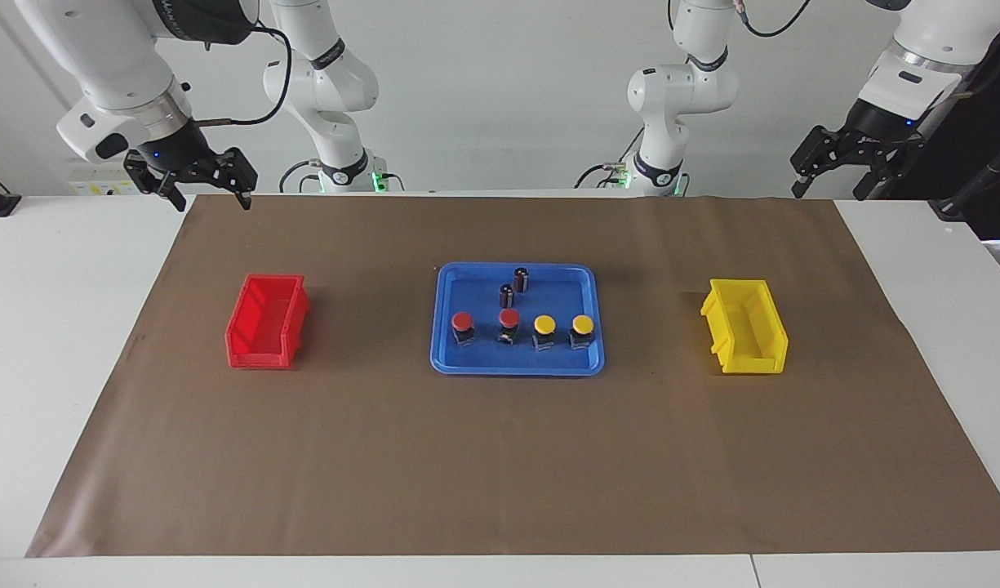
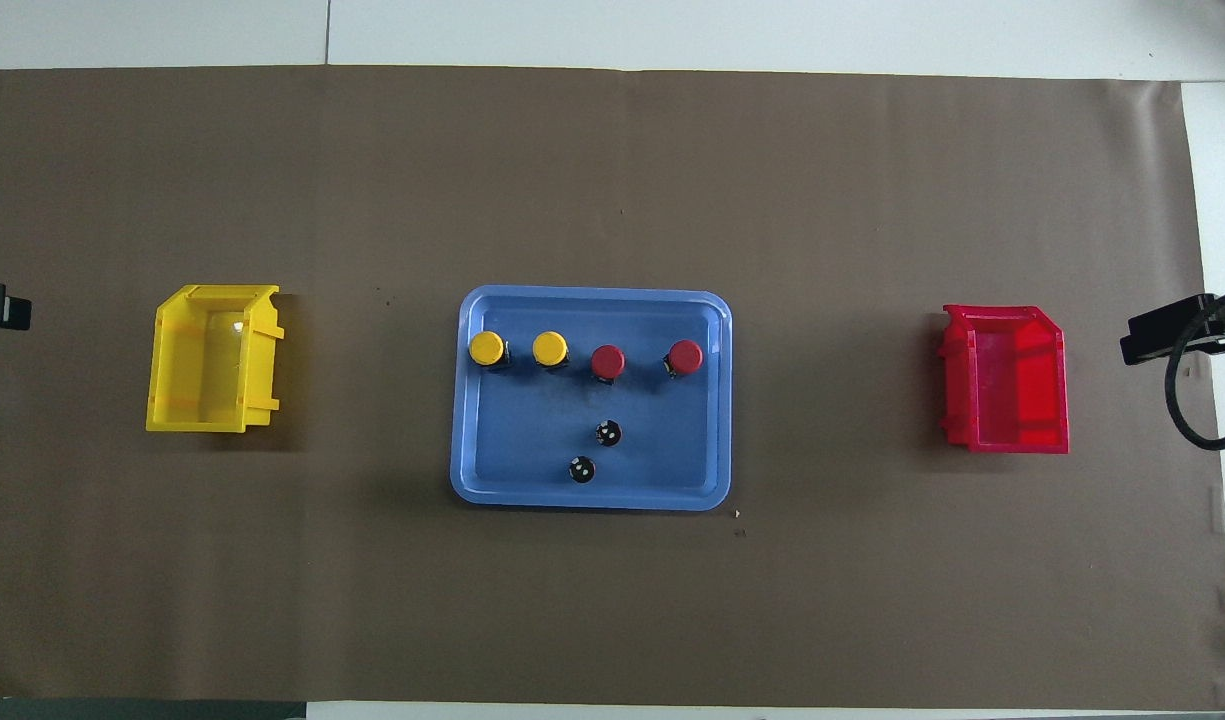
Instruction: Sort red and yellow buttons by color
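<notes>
Four buttons stand in a row in a blue tray (image 1: 446,327) at the middle of the desk (image 1: 67,327), along the tray's edge farther from the robots. Two red buttons (image 1: 463,322) (image 1: 509,319) sit toward the right arm's end of the row, two yellow buttons (image 1: 544,325) (image 1: 582,325) toward the left arm's end, each apart from its neighbour. Two dark cylinders (image 1: 522,278) (image 1: 507,295) stand nearer the robots in the same tray.

A red bin (image 1: 267,321) lies toward the right arm's end, a yellow bin (image 1: 745,327) toward the left arm's end. Both are well apart from the tray, with bare brown mat (image 1: 500,465) between and wide open mat all round.

Right gripper (image 1: 206,194) hangs over the mat's edge at its own end, about midway along, its fingers spread. Left gripper (image 1: 826,186) hangs over the mat's edge at its own end, fingers spread too. Both are well clear of the tray and bins.
</notes>
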You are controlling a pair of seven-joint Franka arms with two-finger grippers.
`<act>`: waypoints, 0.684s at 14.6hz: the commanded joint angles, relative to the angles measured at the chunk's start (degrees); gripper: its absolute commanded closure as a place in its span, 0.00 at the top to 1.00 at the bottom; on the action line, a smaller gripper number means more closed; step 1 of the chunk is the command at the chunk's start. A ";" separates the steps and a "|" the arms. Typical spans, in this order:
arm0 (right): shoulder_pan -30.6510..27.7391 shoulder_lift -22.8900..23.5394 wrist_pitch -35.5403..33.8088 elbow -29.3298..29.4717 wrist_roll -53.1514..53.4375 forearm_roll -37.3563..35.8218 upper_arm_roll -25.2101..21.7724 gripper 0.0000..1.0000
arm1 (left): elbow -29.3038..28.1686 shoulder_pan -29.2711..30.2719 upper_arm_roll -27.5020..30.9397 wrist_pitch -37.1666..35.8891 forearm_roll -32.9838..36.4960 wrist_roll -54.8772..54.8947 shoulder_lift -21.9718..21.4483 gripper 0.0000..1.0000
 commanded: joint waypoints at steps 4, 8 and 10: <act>-0.13 -0.37 0.01 -0.58 -1.07 -0.25 -0.02 1.00 | 2.09 -0.08 -0.32 -1.59 0.38 0.98 3.08 1.00; -0.13 -0.54 -0.25 -0.93 -0.80 -0.25 -0.02 1.00 | 5.61 -0.26 -0.84 -4.31 -0.06 0.98 6.16 1.00; 0.05 -0.11 1.75 -0.49 -1.16 -0.34 0.07 1.00 | 5.44 -0.26 -0.84 -3.88 0.12 0.98 6.08 1.00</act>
